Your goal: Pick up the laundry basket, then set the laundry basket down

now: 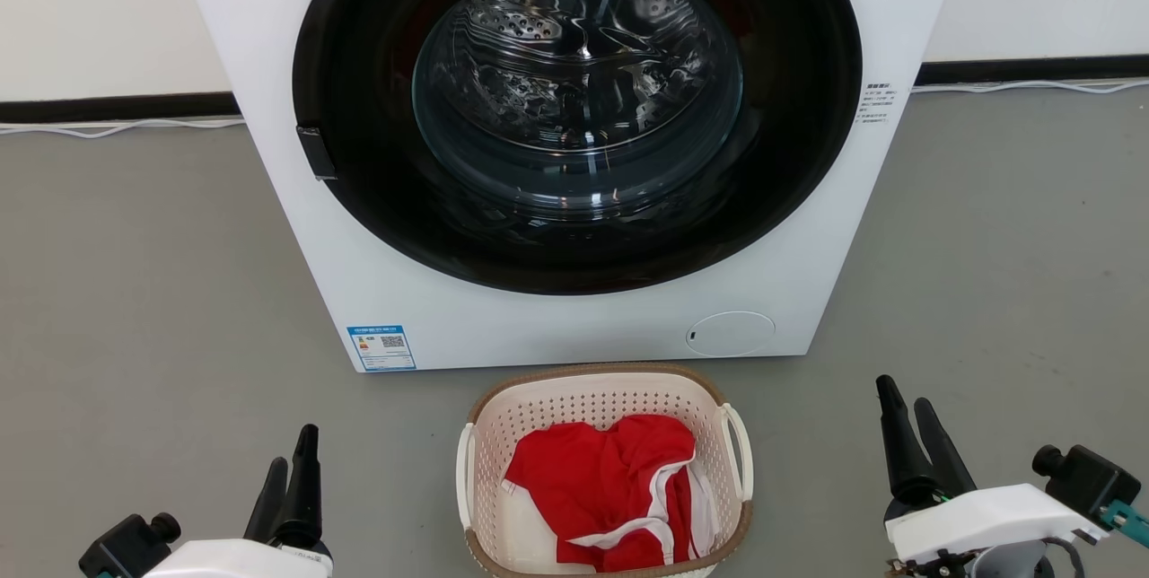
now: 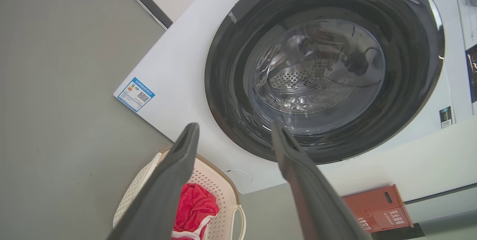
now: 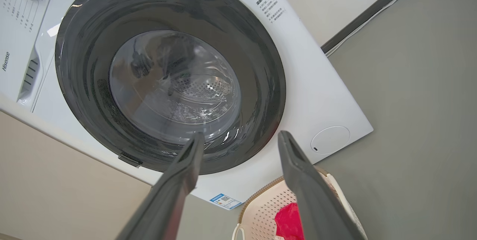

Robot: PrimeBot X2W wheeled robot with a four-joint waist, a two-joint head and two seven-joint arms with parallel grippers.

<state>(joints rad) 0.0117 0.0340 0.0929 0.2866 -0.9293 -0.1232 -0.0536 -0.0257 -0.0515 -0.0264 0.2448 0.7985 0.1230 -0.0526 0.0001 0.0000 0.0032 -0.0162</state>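
Note:
The laundry basket is cream-white and perforated with a brown rim and white side handles. It stands on the grey floor just in front of the washing machine and holds red clothing. My left gripper hovers high to the basket's left, open and holding nothing. My right gripper hovers to the basket's right, also open and holding nothing. The left wrist view catches the basket behind the open left gripper. Through the right wrist view, the basket sits below the open right gripper.
The white washing machine with its shut dark round door rises straight behind the basket. A wall with a black skirting strip and a white cable runs behind it. A red box stands against the wall beyond the machine.

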